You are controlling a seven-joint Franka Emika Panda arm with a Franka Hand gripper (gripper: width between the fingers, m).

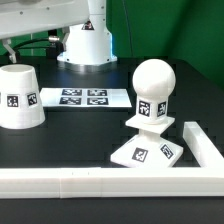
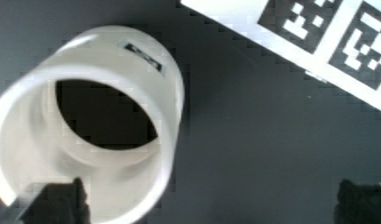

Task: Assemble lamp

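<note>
The white tapered shade [image 1: 18, 96] stands at the exterior view's left, wide end down, tags on its wall. In the wrist view the shade [image 2: 142, 75] is seen from above with its dark opening showing. My gripper [image 2: 208, 205] is open above it. One fingertip [image 2: 55, 200] lies over the shade's rim and the other is over bare black table. The round bulb [image 1: 153, 88] stands upright on the flat square base [image 1: 148, 152] at the exterior view's right. The gripper shows at the exterior view's top left.
The marker board [image 1: 82, 97] lies flat between shade and base, and its corner shows in the wrist view [image 2: 329, 35]. A long white rail [image 1: 100, 180] runs along the front and up the exterior view's right side beside the base. The arm's white pedestal [image 1: 85, 42] stands at the back.
</note>
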